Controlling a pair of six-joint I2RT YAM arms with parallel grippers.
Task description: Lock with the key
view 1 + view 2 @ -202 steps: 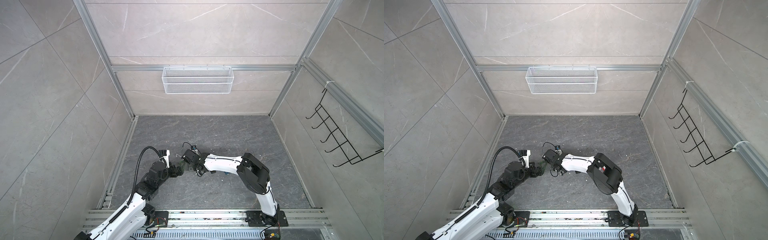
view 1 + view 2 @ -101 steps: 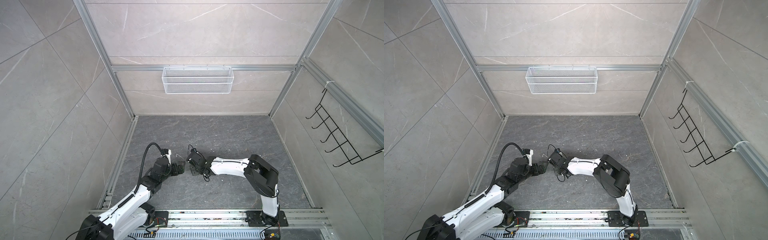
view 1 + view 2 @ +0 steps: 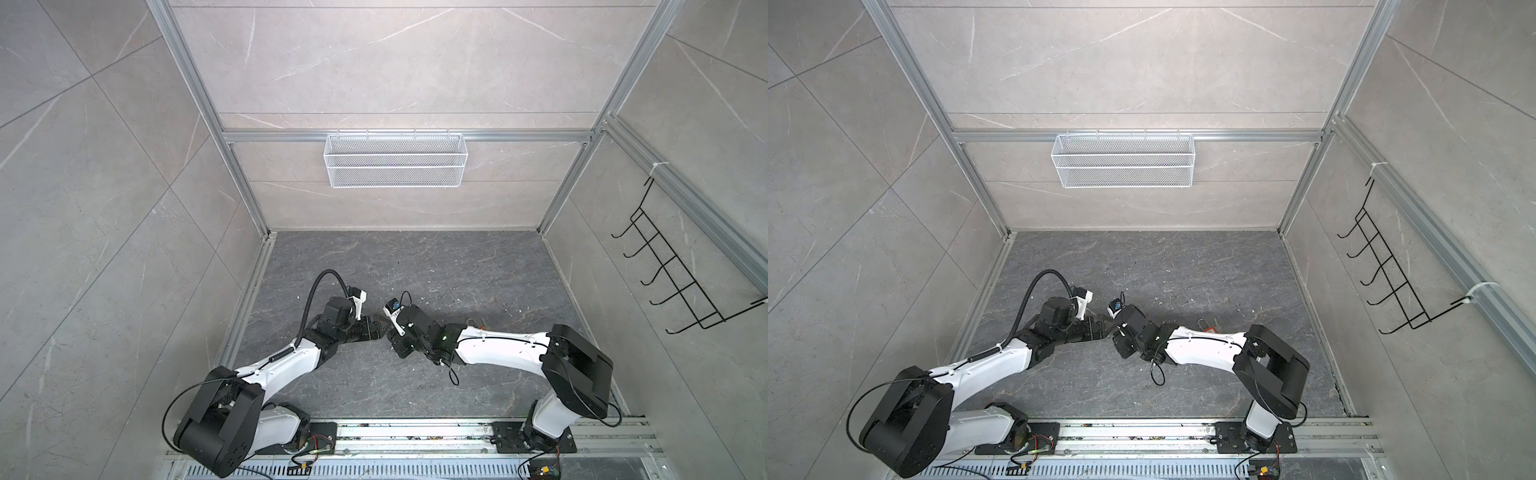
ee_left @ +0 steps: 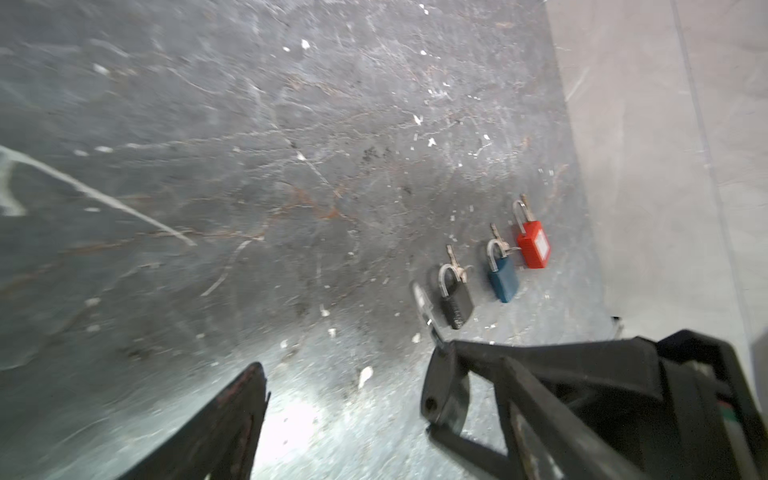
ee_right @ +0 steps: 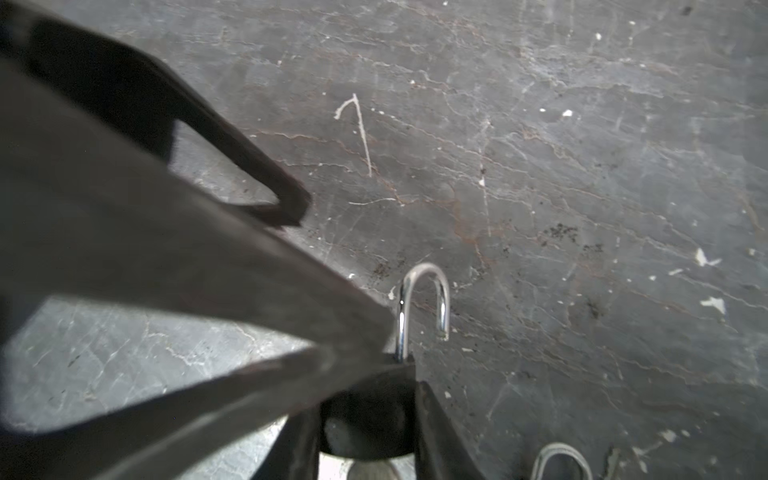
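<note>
Item: the held padlock [image 5: 368,405], black-bodied. Its body is clamped between the two fingers of the right gripper [image 3: 392,332], which is closed upon it. The silver shackle [image 5: 424,299] is sprung, with one leg free of the body, and projects beyond the fingertips. Whether a key sits in it cannot be told.

The left gripper [image 3: 377,325] has its jaws spread with nothing between them. In the right wrist view its fingers [image 5: 286,199] stand apart. The nearer one ends just beside the base of the shackle; contact cannot be confirmed. In both top views the right gripper lies at 3 o'clock of the left gripper, tips almost meeting, over the front half of the tabletop [image 4: 208,166].

Further out, at 3 o'clock of the held padlock, three more lie in a row: black spare padlock [image 4: 456,305], blue spare padlock [image 4: 503,280] and red spare padlock [image 4: 534,245]. A small key-like piece, blurred, lies by each. A wire basket [image 3: 392,160] hangs on the rear wall at 12 o'clock.
</note>
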